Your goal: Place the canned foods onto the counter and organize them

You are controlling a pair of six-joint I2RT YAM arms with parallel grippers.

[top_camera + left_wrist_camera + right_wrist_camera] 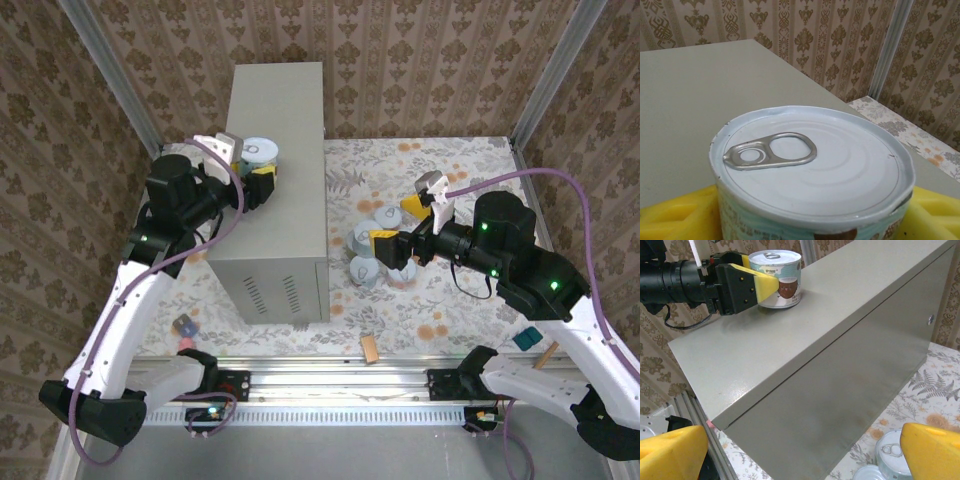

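Item under inspection: one short cylindrical can, pale blue label, white pull-tab lid (812, 165). It stands upright on the flat top of the tall grey metal bench (290, 200), close to its left edge.

My left gripper (250, 162) has a yellow pad on either flank of this can. Whether they clamp it or stand just off it, I cannot tell. My right gripper (395, 225) has its pads wide apart and holds nothing. It hangs over the remaining cans (362, 270), which are clustered on the floral-patterned surface (470, 160) just beside the bench's right side.

Assessment: the can looks rigid, with a smooth wall likely to slip under a light squeeze, and dense for its size if full. Best hold is across the wall at mid-height, on opposite sides and kept upright. Avoid the lid and pull-tab.
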